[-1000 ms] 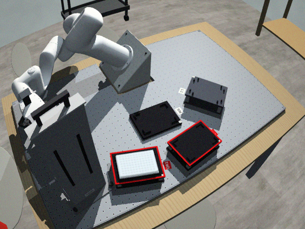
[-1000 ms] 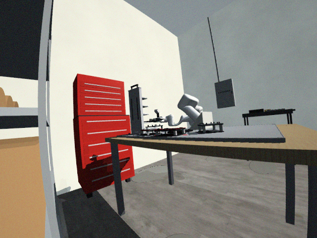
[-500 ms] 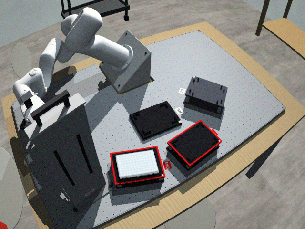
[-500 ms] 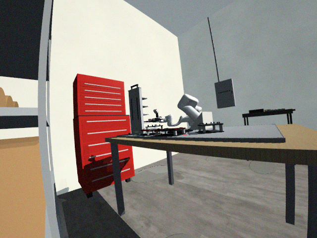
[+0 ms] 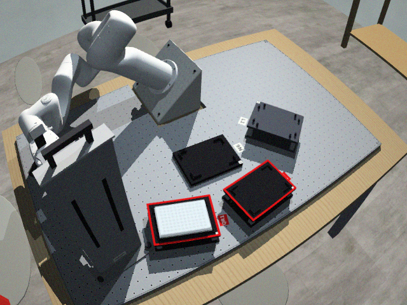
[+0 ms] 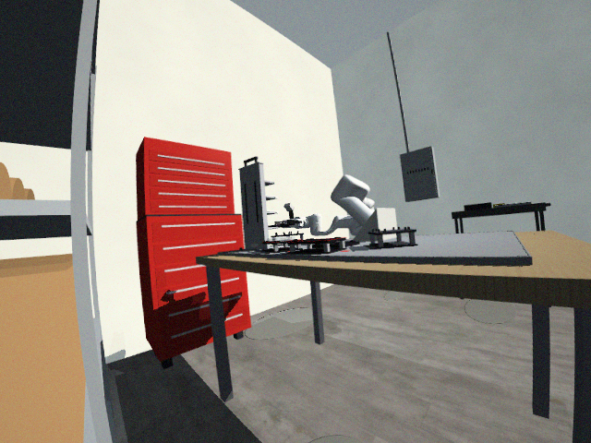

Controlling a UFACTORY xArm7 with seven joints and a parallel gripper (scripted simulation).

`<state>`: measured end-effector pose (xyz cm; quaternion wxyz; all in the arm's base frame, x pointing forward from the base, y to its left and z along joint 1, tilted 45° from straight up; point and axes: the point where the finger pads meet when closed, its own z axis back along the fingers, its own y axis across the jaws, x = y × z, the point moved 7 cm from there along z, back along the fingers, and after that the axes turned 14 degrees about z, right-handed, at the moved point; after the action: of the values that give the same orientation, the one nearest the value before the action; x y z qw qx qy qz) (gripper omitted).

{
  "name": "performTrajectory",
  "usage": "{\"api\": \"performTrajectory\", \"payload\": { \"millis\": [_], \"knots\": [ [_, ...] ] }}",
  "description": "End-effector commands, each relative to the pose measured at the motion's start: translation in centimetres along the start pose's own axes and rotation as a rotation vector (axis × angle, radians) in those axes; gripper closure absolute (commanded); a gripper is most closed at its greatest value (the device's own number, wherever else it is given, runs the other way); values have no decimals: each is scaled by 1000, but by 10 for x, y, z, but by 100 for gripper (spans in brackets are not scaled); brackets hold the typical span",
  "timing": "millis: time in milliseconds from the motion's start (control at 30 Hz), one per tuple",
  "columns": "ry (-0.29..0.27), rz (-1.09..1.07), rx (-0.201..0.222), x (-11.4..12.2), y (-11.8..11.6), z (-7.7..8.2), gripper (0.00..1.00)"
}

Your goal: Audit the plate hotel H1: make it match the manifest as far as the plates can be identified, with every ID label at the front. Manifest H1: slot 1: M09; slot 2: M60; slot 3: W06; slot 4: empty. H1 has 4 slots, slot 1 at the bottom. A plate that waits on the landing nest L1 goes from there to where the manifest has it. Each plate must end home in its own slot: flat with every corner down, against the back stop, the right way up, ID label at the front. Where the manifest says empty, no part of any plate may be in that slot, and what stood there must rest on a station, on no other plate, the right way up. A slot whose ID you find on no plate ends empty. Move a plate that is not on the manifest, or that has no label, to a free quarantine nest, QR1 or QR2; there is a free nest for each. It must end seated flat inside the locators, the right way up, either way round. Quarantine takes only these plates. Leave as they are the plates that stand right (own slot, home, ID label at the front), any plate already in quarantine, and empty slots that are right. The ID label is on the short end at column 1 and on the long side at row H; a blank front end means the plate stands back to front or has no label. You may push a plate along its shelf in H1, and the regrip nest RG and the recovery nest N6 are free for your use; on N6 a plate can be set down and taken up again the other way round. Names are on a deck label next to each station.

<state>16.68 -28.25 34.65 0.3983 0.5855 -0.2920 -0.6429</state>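
I note the gripper point(image 6: 289, 220) clamped on a plate point(image 6: 285, 222) at hotel H1 point(image 6: 251, 205); I advise level, straight travel, keeping clear of the shelves.

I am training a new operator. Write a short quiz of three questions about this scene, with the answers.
1. True or false: the white well plate lies inside a red-framed nest.
2. How many red-framed nests stand on the grey perforated deck? A: one. B: two. C: three.
3. Fill in: beside the tall grey plate hotel, the hand is shut on a ____.

Key: 1 true; 2 B; 3 plate.
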Motion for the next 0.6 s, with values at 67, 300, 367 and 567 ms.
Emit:
{"api": "performTrajectory", "payload": {
  "millis": [67,300,367,567],
  "knots": [
    [0,2,-1,-1,0,-9,100],
    [0,2,-1,-1,0,-16,100],
    [0,2,-1,-1,0,-18,100],
    [0,2,-1,-1,0,-26,100]
  ]
}}
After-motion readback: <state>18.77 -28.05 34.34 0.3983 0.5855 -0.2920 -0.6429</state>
